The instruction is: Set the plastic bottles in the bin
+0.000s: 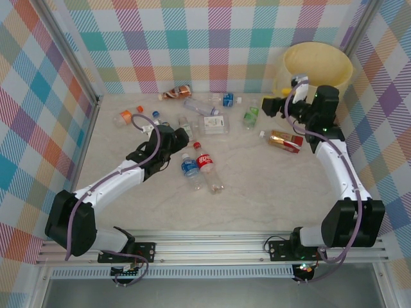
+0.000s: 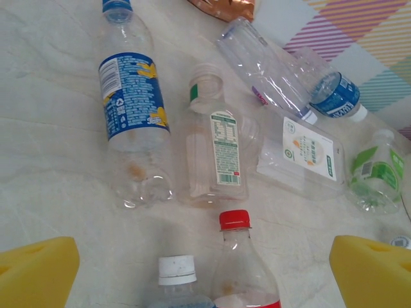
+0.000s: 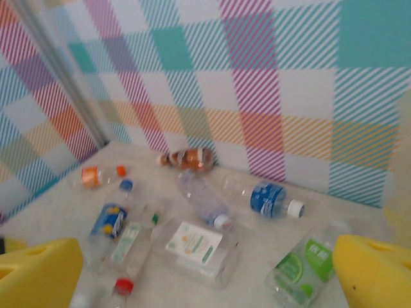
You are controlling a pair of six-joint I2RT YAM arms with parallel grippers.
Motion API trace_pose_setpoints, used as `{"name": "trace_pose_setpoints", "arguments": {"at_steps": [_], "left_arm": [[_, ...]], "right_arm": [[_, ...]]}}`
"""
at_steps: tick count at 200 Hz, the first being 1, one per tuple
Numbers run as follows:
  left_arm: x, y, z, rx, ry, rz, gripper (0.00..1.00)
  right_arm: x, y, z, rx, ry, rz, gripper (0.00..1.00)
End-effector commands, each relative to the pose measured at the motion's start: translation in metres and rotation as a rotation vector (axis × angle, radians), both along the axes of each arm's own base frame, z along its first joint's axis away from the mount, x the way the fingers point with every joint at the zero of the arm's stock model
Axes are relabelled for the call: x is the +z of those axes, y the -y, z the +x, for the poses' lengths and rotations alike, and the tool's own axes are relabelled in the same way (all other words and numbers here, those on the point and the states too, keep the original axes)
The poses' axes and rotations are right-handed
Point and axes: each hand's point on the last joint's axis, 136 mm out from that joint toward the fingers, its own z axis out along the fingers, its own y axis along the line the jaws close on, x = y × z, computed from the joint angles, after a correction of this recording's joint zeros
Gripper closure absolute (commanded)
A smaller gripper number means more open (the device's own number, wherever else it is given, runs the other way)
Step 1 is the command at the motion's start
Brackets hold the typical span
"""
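Several plastic bottles lie scattered on the table. A red-label bottle (image 1: 207,162) and a blue-label bottle (image 1: 191,168) lie side by side just right of my left gripper (image 1: 176,136). In the left wrist view that gripper (image 2: 205,276) is open, its yellow pads (image 2: 35,273) wide apart above the red cap (image 2: 234,219) and white cap (image 2: 176,269). My right gripper (image 1: 281,106) hangs open beside the cream bin (image 1: 319,67), holding nothing (image 3: 205,276). A green-label bottle (image 3: 302,269) lies below it. A red-and-gold bottle (image 1: 286,140) lies by the right arm.
Toward the back wall lie a brown bottle (image 1: 176,92), an orange-label bottle (image 1: 126,116), a flat white-label bottle (image 1: 214,124) and a small blue-label one (image 1: 228,99). Checked walls enclose the table on three sides. The front edge of the table is bare.
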Motion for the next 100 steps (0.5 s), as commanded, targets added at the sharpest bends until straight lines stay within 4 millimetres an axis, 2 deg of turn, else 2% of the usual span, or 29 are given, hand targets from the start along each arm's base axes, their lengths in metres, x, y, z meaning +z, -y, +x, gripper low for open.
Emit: {"name": "trace_pose_setpoints", "arguments": {"at_steps": [1, 47, 76, 100], "left_arm": [[-0.012, -0.017, -0.005, 0.076, -0.030, 0.007, 0.00], [-0.019, -0.021, -0.007, 0.093, -0.047, -0.001, 0.00], [-0.024, -0.024, -0.010, 0.102, -0.054, -0.001, 0.00], [-0.027, -0.026, -0.011, 0.107, -0.059, -0.001, 0.00]], "right_arm": [[-0.030, -0.025, -0.023, 0.156, 0.017, -0.146, 0.00], [-0.101, -0.042, -0.037, 0.266, -0.117, -0.368, 0.00], [-0.139, -0.038, -0.031, 0.272, -0.180, -0.497, 0.00], [-0.172, -0.025, -0.020, 0.249, -0.238, -0.653, 0.00]]}}
